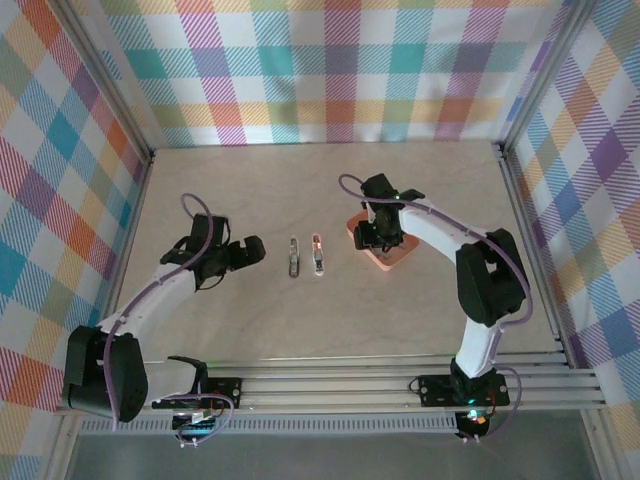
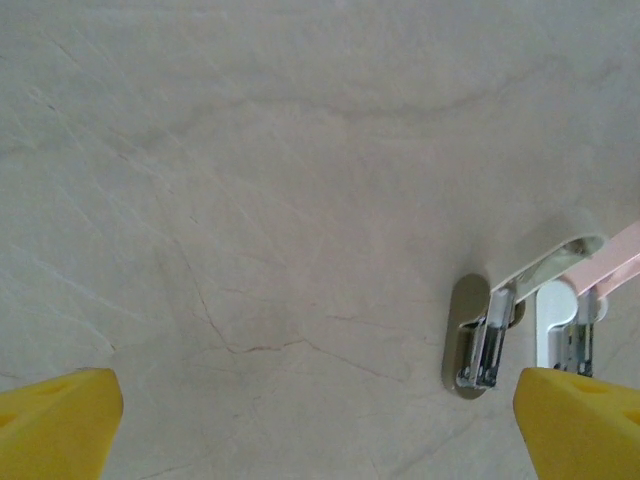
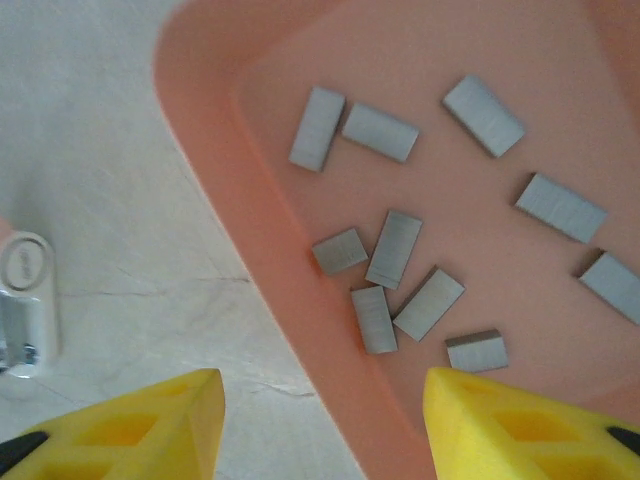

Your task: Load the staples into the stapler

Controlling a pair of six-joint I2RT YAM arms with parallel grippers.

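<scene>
Two staplers lie side by side in the middle of the table. In the left wrist view a grey-brown stapler and a pink and white one sit toward the right edge. My left gripper is just left of the staplers, open, with bare table between its fingers. Several grey staples lie loose in the orange tray. My right gripper hovers over the tray's near-left rim, open, holding nothing.
The tray sits right of the staplers, at an angle to the table's edges. One end of the pink and white stapler shows at the left of the right wrist view. Metal frame rails and plaid walls surround the table.
</scene>
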